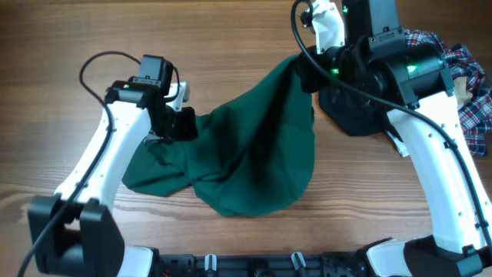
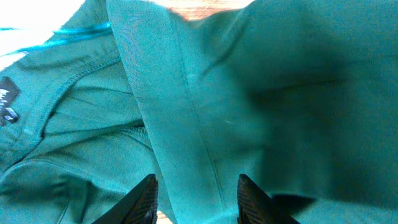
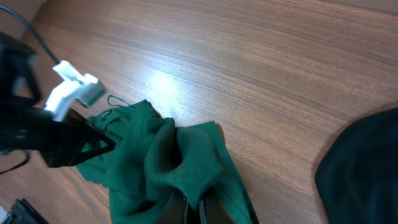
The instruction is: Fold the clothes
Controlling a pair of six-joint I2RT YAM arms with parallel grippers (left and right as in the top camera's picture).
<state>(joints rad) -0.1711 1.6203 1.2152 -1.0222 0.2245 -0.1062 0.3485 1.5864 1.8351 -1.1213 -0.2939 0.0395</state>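
The dark green garment (image 1: 254, 146) lies crumpled across the middle of the table, and its far right corner is lifted. My right gripper (image 1: 305, 71) is shut on that corner; in the right wrist view the fingers (image 3: 193, 210) pinch a peak of green cloth (image 3: 186, 165) above the wood. My left gripper (image 1: 181, 123) is at the garment's left side. In the left wrist view its fingers (image 2: 196, 200) are apart over a raised fold of the cloth (image 2: 186, 112). A small dark label (image 2: 7, 99) shows at a hemmed band on the left.
A black garment (image 1: 352, 108) lies right of the green one, under the right arm, and also shows in the right wrist view (image 3: 367, 168). A red-blue-white plaid shirt (image 1: 470, 92) lies at the far right edge. Bare wood (image 1: 231, 38) shows at the back.
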